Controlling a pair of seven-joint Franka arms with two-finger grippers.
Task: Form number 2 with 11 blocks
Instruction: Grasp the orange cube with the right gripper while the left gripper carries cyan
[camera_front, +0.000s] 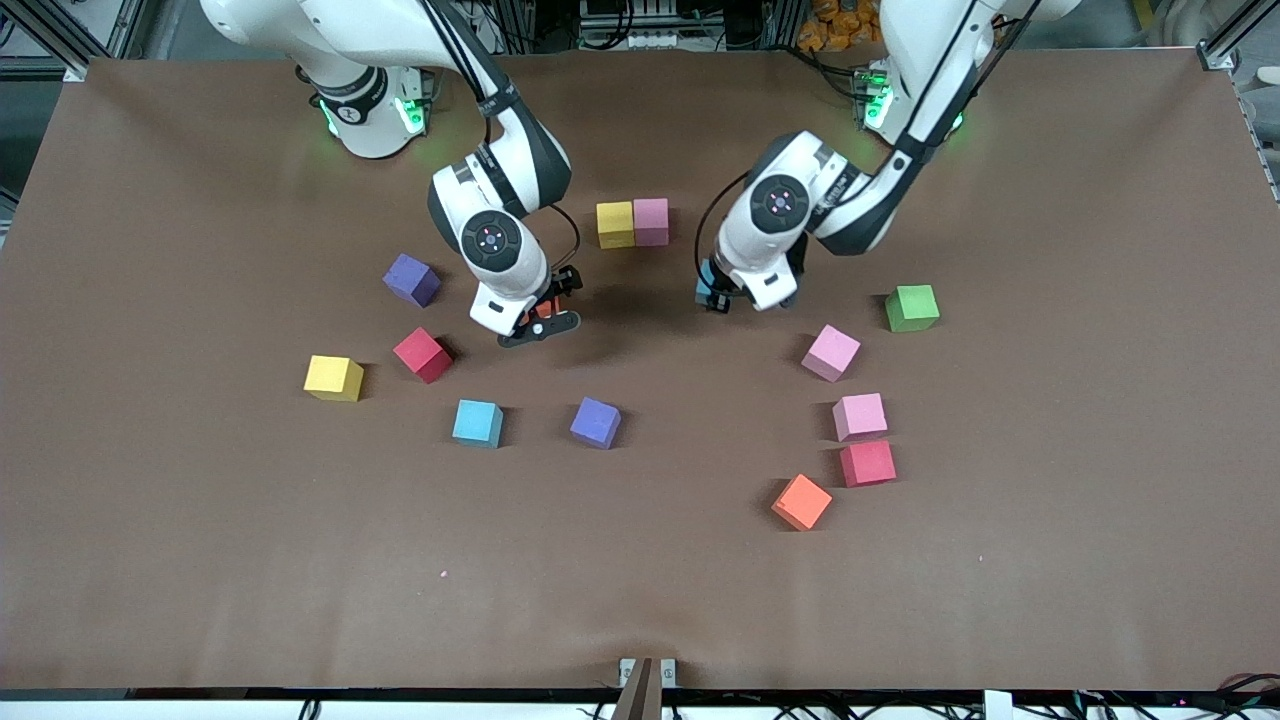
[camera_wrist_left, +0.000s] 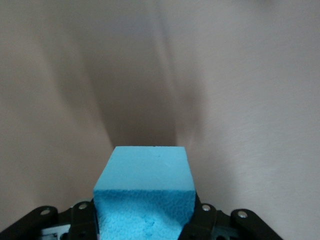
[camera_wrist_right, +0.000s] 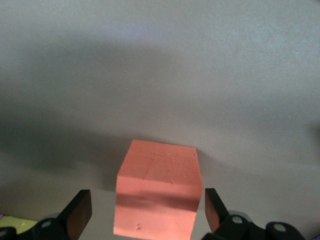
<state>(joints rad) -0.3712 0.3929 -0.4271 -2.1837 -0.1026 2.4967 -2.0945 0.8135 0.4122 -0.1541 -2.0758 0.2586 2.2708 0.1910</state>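
Left gripper (camera_front: 712, 297): clamped on light blue block (camera_wrist_left: 144, 197), frame centre | right gripper (camera_front: 540, 322): spread wide astride orange block (camera_wrist_right: 157, 187) on worktop (camera_front: 640, 580) | yellow-pink pair (camera_front: 632, 222): upper centre, touching

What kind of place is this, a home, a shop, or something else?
Most likely a robotics lab bench. Two robot arms are mounted along one edge of a brown covered table, foam cubes such as the green cube are scattered on it, and bundled cables and metal framing run past the table's edges.
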